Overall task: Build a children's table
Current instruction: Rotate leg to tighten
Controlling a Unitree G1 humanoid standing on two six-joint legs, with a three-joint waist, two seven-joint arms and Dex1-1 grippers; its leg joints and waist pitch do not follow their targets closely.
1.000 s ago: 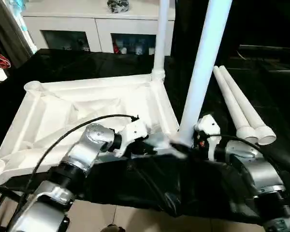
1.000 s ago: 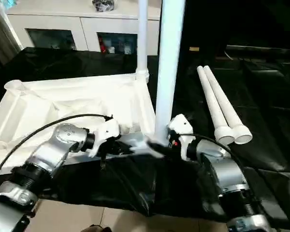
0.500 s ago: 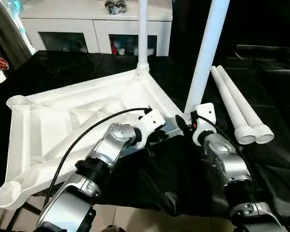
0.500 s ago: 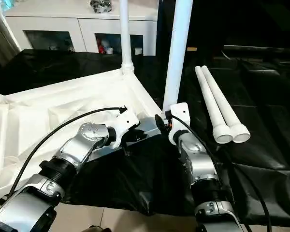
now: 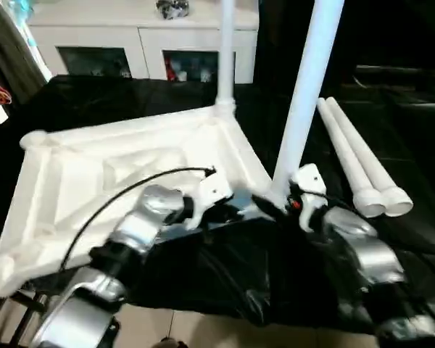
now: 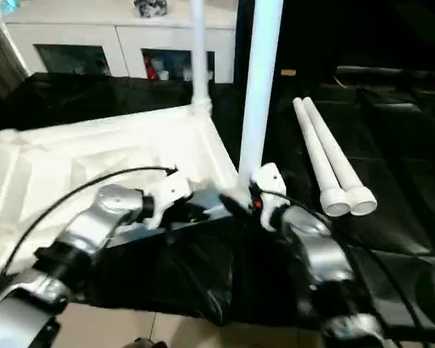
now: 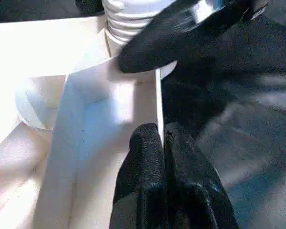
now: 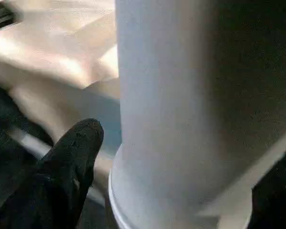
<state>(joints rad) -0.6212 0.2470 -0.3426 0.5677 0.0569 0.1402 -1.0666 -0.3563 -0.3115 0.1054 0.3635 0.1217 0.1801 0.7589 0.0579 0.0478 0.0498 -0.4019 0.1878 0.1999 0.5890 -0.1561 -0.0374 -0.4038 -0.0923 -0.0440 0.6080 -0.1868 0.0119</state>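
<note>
— Checking the near corner first: where does the leg stand from the right gripper [image 5: 273, 207]?

— Just to its left, at about its ten o'clock. That near leg [image 5: 305, 87] stands upright with its long axis vertical and its foot at the corner of the upturned table top [image 5: 94, 167]. The gripper's jaws are open around the base. In the right wrist view one finger [image 8: 74, 157] sits just beside the tube with a sliver of gap, so nothing is clamped.

— And the left gripper [image 7: 163, 138]?

— Clenched on the thin rim of the table top, close beside that same corner, at about nine o'clock from the leg. In the left wrist view the leg's ribbed end [image 7: 126, 12] is just beyond it.

— What else is there?

— A far leg [image 5: 225, 51] is up at eleven o'clock, in the far corner. Two loose legs [image 5: 355, 163] lie side by side on the black cloth [image 5: 225, 275] at two o'clock from the right gripper, long axes running away from the robot, flared ends nearest.

— So which arm takes the next one?

— I'd judge the right; the loose pair is on its side, well apart from the left.
</note>
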